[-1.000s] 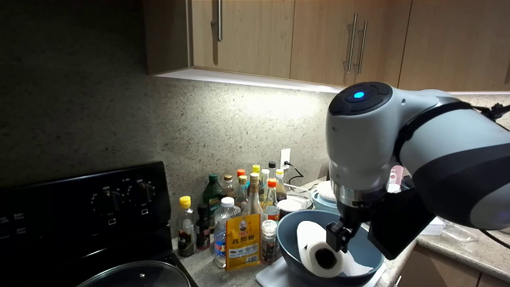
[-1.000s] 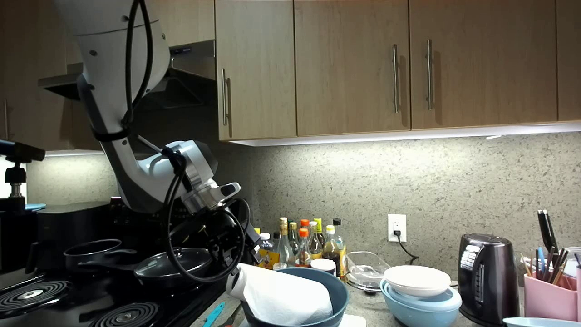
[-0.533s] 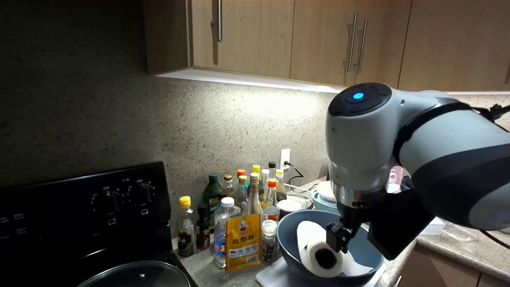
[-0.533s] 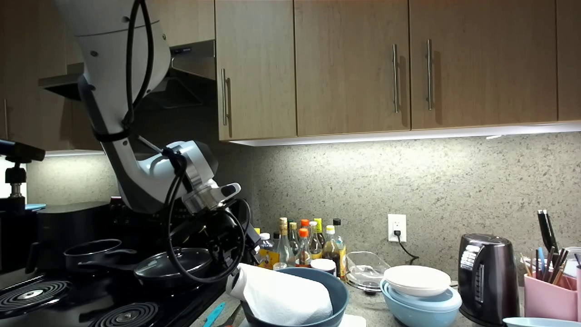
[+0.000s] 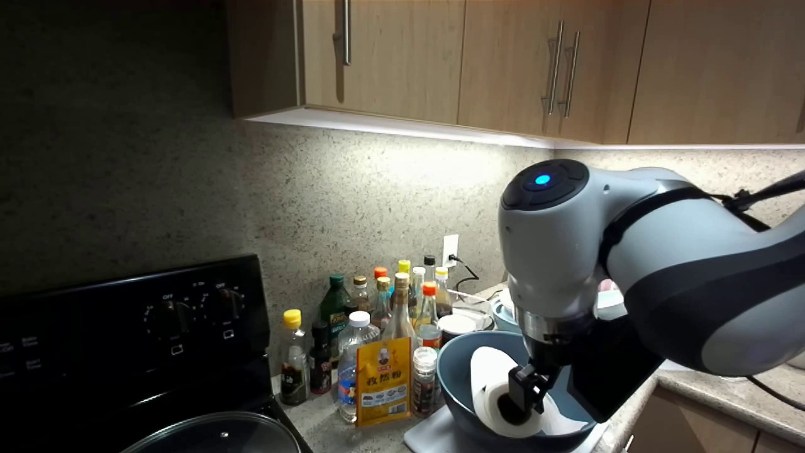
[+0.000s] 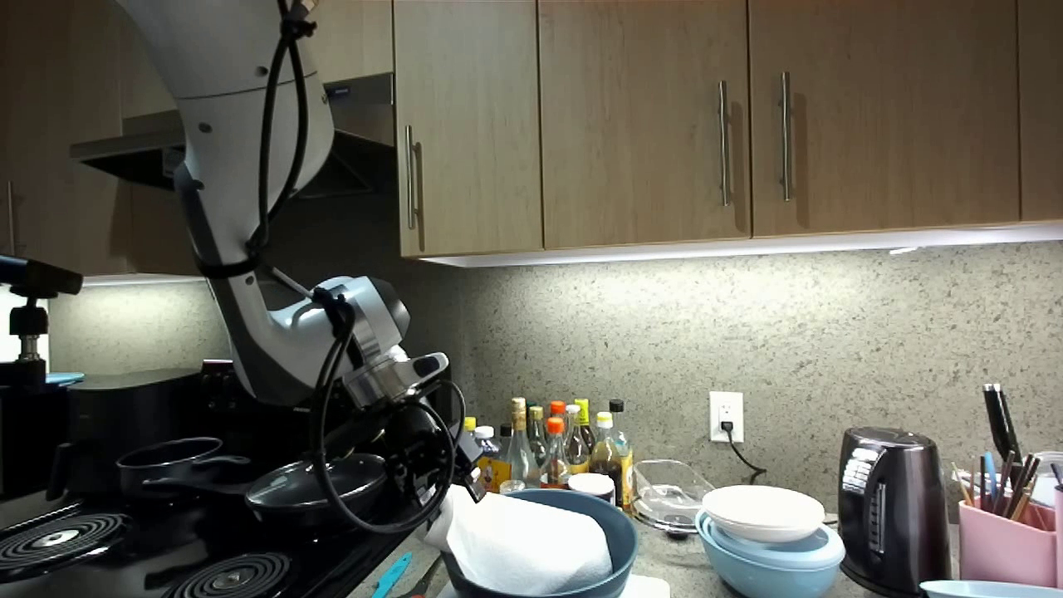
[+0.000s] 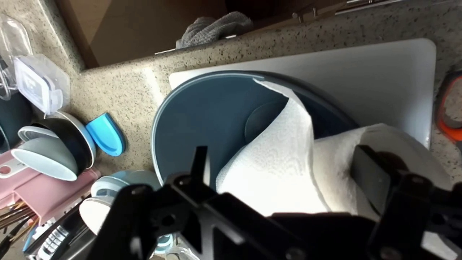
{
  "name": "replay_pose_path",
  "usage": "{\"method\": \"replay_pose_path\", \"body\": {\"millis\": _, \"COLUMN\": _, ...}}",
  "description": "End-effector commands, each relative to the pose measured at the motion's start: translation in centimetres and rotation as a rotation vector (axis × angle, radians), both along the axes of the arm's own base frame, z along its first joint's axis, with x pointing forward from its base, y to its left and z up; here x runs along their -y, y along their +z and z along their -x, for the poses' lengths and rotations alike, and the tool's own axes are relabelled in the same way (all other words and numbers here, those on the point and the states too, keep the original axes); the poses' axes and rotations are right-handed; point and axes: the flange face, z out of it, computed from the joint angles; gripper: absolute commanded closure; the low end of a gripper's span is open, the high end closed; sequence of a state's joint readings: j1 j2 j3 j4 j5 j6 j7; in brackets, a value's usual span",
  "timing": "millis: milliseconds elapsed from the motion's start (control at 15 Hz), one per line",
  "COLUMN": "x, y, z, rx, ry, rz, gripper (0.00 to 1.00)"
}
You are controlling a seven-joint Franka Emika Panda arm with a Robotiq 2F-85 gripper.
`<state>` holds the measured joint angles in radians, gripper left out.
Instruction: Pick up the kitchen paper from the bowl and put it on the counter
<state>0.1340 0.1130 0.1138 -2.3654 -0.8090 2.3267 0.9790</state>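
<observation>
Gripper (image 7: 283,162) spread wide, nothing clamped, over the kitchen paper (image 6: 531,544) in the bowl (image 7: 202,115).
In the wrist view a finger (image 7: 371,177) stands at three o'clock, beside the hollow core (image 7: 395,159); I cannot tell whether it touches. The roll's cored end juts past the rim there. It should be light and soft, the core stiffer, the loose sheet (image 7: 281,155) easily torn: best pinch the wound part near the core. Counter (image 7: 119,90) shows at ten o'clock. Against the earlier frame, the gripper sits lower, shifted toward seven o'clock in an exterior view; roll and bowl look hardly moved.
</observation>
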Motion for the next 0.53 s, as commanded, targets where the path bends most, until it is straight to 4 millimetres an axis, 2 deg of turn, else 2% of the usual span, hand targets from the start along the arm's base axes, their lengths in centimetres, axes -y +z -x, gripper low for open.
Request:
{"method": "replay_pose_path", "body": {"millis": 0, "x": -0.2, "y": -0.7, "z": -1.3, "rx": -0.006, "ry": 0.013, "rz": -0.005, "gripper": 0.00}}
{"method": "replay_pose_path", "body": {"millis": 467, "x": -2.1, "y": 0.5, "z": -2.8, "rx": 0.013, "ry": 0.050, "rz": 0.014, "gripper": 0.00}}
